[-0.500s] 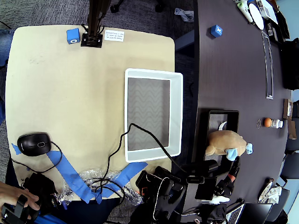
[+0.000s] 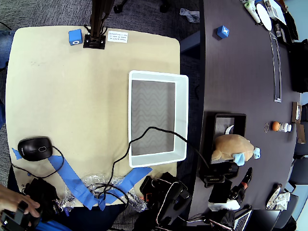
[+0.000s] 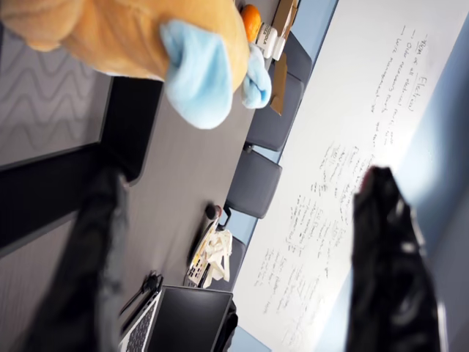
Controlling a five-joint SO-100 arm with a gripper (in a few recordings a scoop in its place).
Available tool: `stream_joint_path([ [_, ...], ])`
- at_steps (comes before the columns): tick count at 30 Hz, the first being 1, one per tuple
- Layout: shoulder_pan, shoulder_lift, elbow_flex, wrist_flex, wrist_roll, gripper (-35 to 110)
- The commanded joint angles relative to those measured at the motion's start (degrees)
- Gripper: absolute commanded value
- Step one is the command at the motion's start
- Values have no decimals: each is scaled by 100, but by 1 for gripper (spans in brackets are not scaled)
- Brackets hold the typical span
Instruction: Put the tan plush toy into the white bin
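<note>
From overhead I see the white bin (image 2: 158, 118) on the tan table (image 2: 67, 96), its cable now looping wider across it. The tan plush toy (image 2: 232, 147) lies on the black tray (image 2: 226, 132) to the right. My gripper (image 2: 240, 185) has shifted right; its jaws stand apart around nothing.

No text can be read with certainty. Handwritten lines are seen on a whiteboard (image 3: 352, 183) in the wrist view, too blurred to make out. A small white label (image 2: 118, 36) w/ printed lines is seen on the tan table (image 2: 62, 96) in the overhead view, illegible.
</note>
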Motion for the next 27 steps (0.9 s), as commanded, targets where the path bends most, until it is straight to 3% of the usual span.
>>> stream_joint_path([
  [1, 44, 53, -264, 18, -9, 42],
  [27, -554, -141, -1503, 44, 220, 43],
])
